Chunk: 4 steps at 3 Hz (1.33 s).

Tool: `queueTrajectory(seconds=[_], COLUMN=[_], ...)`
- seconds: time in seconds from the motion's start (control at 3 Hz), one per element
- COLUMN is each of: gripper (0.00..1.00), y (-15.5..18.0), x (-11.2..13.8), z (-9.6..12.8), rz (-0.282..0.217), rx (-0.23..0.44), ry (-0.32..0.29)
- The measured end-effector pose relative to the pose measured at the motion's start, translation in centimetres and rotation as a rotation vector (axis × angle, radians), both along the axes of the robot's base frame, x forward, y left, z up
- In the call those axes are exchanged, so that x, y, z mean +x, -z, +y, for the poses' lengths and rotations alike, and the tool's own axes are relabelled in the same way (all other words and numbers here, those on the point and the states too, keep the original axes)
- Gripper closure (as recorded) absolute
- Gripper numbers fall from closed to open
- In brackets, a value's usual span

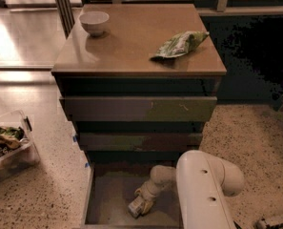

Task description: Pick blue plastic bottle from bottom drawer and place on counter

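The bottom drawer [103, 194] is pulled open at the foot of the dark cabinet, showing its dull grey-brown floor. My gripper [142, 200] reaches down into it from the white arm [203, 190] at the lower right. A small pale object with a whitish label, seemingly the blue plastic bottle [135, 208], lies at the gripper's tip, on or just above the drawer floor and mostly covered by the gripper. The glossy brown counter [131, 42] tops the cabinet.
A small white bowl [94, 22] stands at the counter's back left. A green foil snack bag [181, 44] lies at its right. Two shut drawer fronts [138, 109] sit above the open drawer. A clear bin of clutter [5, 144] stands on the speckled floor at left.
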<state>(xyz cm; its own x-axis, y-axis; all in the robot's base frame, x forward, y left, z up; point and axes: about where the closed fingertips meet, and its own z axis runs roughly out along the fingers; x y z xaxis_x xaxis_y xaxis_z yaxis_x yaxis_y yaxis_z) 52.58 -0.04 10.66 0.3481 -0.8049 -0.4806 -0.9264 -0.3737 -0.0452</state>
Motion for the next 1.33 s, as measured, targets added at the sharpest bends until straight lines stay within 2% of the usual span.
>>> queueTrajectory(seconds=[0.33, 1.0, 1.33], gripper=[1.0, 1.0, 1.0], y=[0.0, -0.3, -2.7], x=[0.0, 0.0, 0.1], z=[0.0, 0.0, 0.6], rz=[0.0, 0.0, -0.016], rx=[0.0, 0.0, -0.01], ry=[0.0, 0.0, -0.057])
